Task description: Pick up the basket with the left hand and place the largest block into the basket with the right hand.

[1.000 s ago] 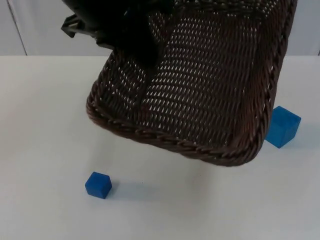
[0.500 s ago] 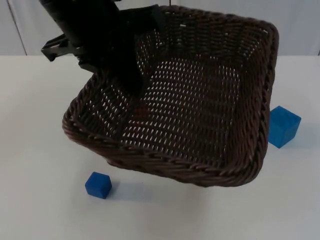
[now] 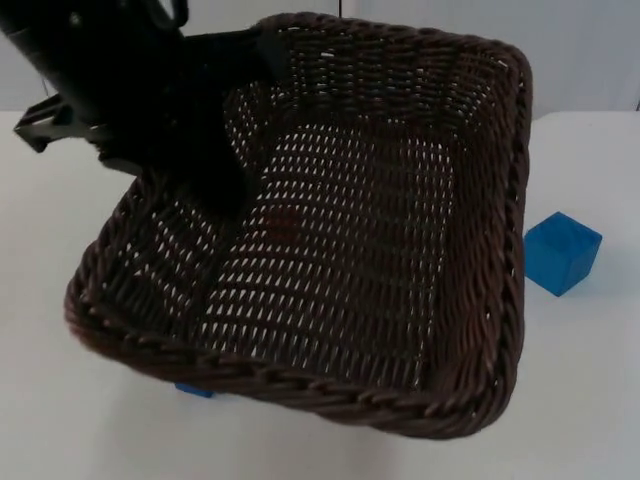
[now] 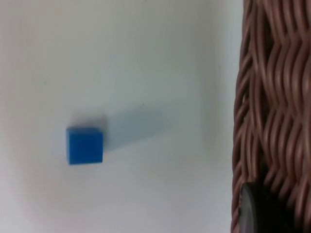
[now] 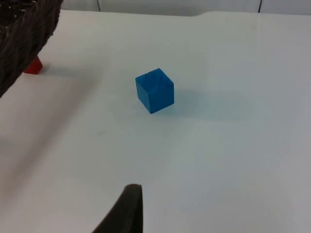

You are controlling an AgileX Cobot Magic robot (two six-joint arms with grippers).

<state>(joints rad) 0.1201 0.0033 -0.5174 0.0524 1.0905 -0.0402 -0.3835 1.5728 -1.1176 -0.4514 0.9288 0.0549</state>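
My left gripper [image 3: 222, 198] is shut on the left wall of a dark brown wicker basket [image 3: 470, 300] and holds it in the air, tilted, over the middle of the table. In the left wrist view the basket's rim [image 4: 272, 97] runs beside the black fingertip [image 4: 260, 211]. The largest blue block [image 3: 562, 252] stands on the table just right of the basket; in the right wrist view this block [image 5: 154, 91] lies some way ahead of my right gripper [image 5: 127, 213], which waits high over the table.
A small blue block [image 4: 85, 145] sits on the table below the basket, its edge peeking out under the front rim [image 3: 195, 390]. A small red block [image 5: 33, 65] lies under the basket's far side. White table surrounds the large block.
The basket has swung left and toward the camera with the left arm. Its front rim now covers nearly all of the small blue block. The large block has not moved.
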